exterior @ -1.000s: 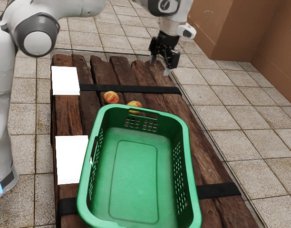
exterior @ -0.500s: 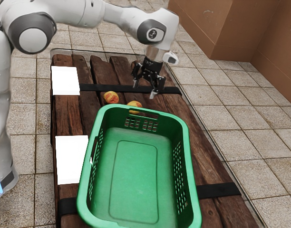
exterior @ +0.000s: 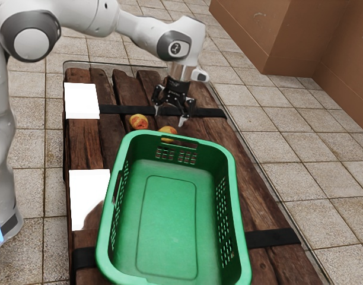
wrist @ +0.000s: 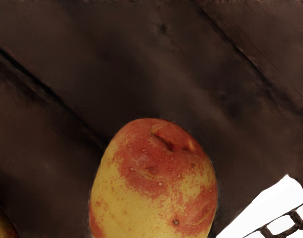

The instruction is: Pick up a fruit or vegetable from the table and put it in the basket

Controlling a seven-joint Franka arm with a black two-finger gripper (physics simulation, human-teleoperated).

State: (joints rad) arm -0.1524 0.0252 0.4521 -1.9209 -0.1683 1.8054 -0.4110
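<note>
Exterior view, left to right: the farther piece of produce (exterior: 138, 122) is lying on the tabletop (exterior: 86, 142), leftward of the tool (exterior: 169, 117); the nearer piece of produce (exterior: 167, 130) is resting just below the tool, which is hovering open, empty, fingers spreading apart; the basket (exterior: 169, 225) is standing near the tool.

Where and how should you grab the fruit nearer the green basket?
I'd come down from above and close my gripper across the fruit's widest middle, from opposite sides. It looks rounded with its top uncovered, and the basket stands close on one side, so a low sideways approach there seems poor.
</note>
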